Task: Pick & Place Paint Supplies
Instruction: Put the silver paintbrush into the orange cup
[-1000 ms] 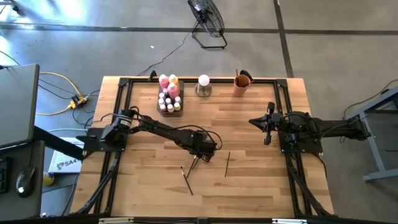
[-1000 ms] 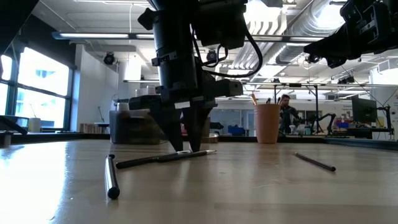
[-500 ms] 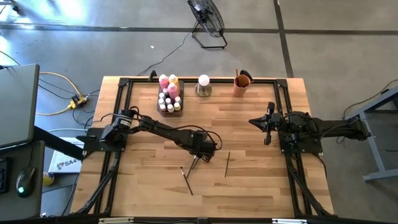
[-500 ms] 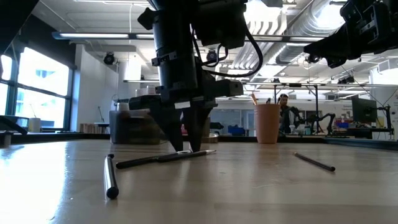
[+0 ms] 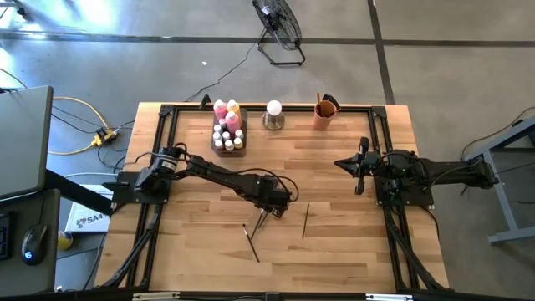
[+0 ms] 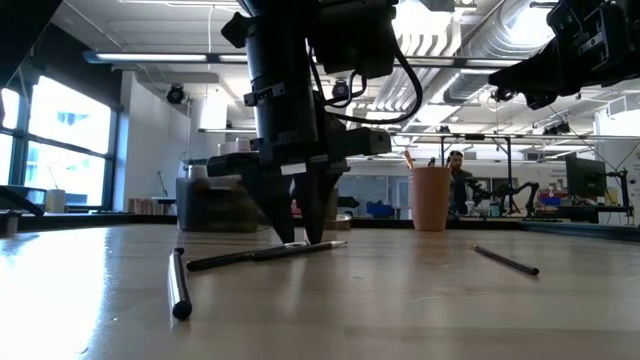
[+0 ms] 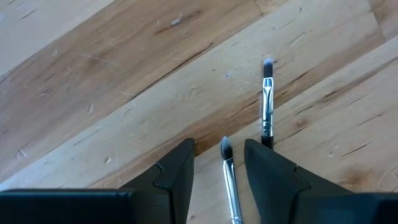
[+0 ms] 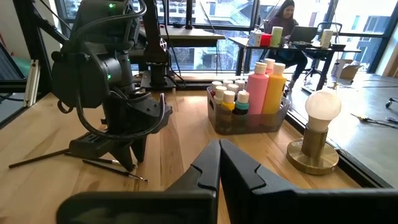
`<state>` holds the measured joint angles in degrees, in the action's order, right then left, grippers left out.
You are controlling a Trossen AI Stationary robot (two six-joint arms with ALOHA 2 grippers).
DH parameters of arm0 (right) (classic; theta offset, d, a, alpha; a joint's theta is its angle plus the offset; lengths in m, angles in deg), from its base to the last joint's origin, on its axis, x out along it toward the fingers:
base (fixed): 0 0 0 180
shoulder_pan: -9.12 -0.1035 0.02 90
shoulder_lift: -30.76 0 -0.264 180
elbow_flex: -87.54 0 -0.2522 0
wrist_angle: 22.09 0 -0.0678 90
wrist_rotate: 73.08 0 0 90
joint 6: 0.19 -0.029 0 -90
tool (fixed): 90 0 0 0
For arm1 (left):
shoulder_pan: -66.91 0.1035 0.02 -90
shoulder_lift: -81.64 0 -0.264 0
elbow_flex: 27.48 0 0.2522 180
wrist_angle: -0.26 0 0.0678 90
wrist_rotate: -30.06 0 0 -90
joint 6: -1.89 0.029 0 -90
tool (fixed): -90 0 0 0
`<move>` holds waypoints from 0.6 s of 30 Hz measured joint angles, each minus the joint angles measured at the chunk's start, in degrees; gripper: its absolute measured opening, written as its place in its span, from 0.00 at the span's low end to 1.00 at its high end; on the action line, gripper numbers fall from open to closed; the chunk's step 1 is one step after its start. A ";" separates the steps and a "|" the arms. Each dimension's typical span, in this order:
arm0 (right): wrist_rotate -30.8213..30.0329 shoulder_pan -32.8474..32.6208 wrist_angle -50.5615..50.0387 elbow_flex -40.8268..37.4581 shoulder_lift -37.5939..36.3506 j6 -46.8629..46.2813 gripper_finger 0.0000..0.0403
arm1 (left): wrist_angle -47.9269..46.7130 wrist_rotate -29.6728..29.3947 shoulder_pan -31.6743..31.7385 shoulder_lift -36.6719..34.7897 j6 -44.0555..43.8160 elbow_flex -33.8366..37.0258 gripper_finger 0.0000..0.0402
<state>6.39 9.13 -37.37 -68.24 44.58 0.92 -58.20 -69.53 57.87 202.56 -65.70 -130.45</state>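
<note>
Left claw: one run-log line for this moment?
left claw: open, tips on table astride paintbrush, no grip | right claw: shut, parked at right side

Only one bit of lettering shows up here: from overhead, a white box (image 5: 84, 219) on the floor beside the bench's left edge carries dark print that looks like "SA4", partly cut off by the frame. Nothing else readable: bottle labels are too small to make out.

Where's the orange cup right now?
In the high view the orange cup stands at the table's far edge, right of centre, beside the white ball lamp.
</note>
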 joint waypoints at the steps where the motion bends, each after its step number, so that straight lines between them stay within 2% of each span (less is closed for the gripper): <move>1: 0.01 0.00 0.00 0.00 0.00 0.00 0.01 | -0.01 -0.02 0.00 0.00 0.00 0.00 0.34; 5: 0.01 -0.01 0.00 0.00 0.00 0.00 0.01 | -0.11 -0.03 0.00 0.00 0.00 0.02 0.31; 18: 0.01 0.00 -0.02 0.00 0.00 0.00 0.01 | -0.12 -1.96 -0.02 0.04 0.15 0.07 0.11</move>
<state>6.40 9.13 -37.39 -68.24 44.58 0.92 -58.31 -71.49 57.85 202.60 -65.55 -130.38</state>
